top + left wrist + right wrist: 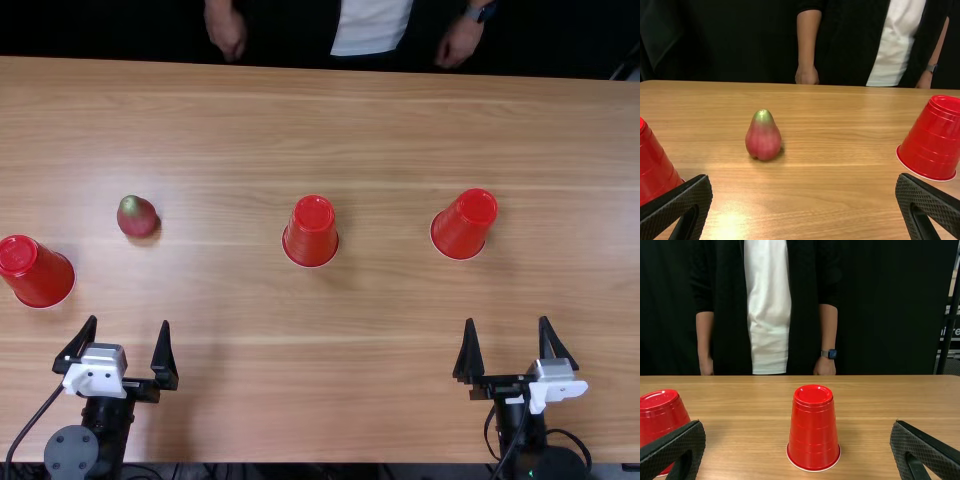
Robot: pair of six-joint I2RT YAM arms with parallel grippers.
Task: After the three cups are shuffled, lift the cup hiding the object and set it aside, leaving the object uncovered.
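Three red cups stand upside down on the wooden table (pixel 320 120): the left cup (pixel 33 270) (pixel 652 167) near the left edge, the middle cup (pixel 311 232) (pixel 932 140) (pixel 657 422), and the right cup (pixel 465 224) (pixel 813 428). A small red-green pear-shaped object (pixel 137 216) (pixel 763 136) sits uncovered between the left and middle cups. My left gripper (pixel 121 350) (pixel 805 212) rests open near the front edge, facing the object. Just as open, my right gripper (pixel 510 350) (pixel 800 452) sits at the front right, facing the right cup. Both hold nothing.
A person stands across the far edge, hands hanging (pixel 229 35) (pixel 460 40) off the table. Bare wood lies between the cups and the grippers.
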